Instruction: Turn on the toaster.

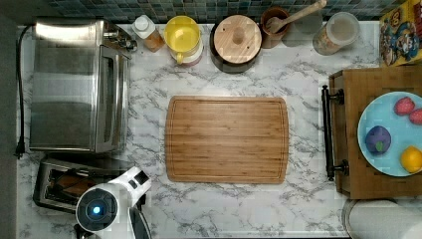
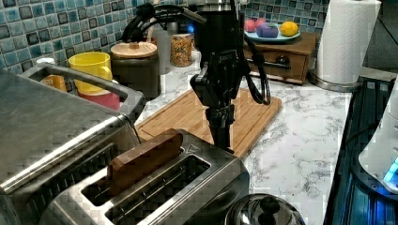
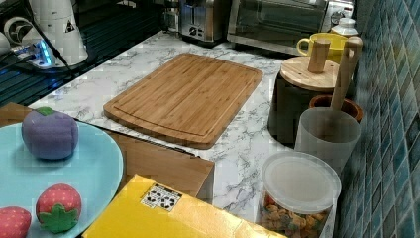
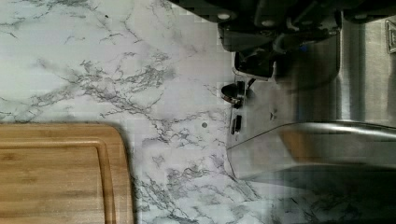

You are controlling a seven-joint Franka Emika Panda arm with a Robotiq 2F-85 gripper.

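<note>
- The toaster is seen at 8 o'clock in the top view, close to the front edge of the counter, just beside the oven, which stands at 12 o'clock from it.
- In the left view one brown slice is seen standing in one of the two slots; the second slot looks empty.
- The gripper is hung over the toaster's end that faces the board; in the left view its tip is at the toaster's top edge, but contact cannot be confirmed.
- The fingers are almost closed.
- In the wrist view the toaster's end with small black controls is shown beside bare marble.
- An open strip of marble is left between toaster and board, and along the front edge.
- Along the back wall in the top view are counted: one bottle, one yellow mug, one lidded pot, one cup with a spoon, one jar.
- At 3 o'clock one blue plate is set on a wooden box, with four toy fruits.
</note>
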